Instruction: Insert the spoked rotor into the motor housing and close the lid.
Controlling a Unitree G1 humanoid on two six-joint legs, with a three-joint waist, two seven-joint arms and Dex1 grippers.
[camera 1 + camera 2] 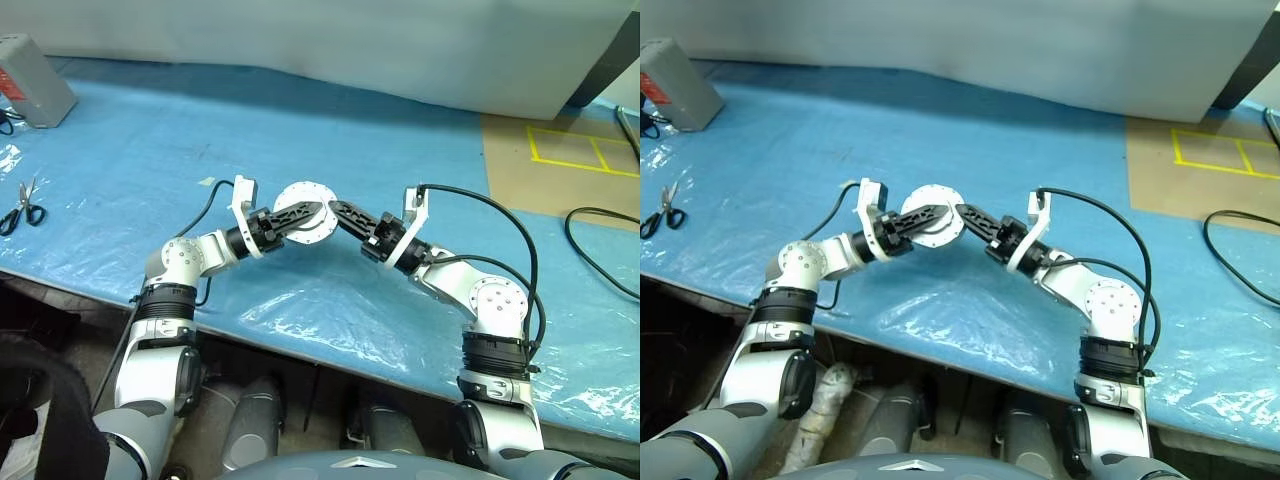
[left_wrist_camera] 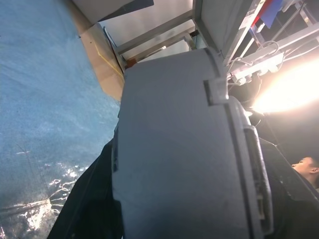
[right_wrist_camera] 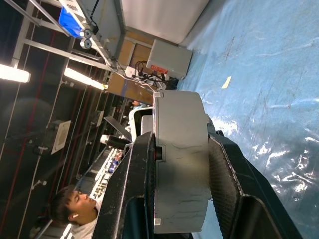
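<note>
Here right claw grips motor housing [image 1: 305, 212], no legible txt.

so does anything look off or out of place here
Nothing looks damaged or spilled. The round silver motor housing is held up over the blue table cover between the left claw and the right claw, the right one shut on its rim. A pair of scissors lies loose near the table's left edge.
</note>
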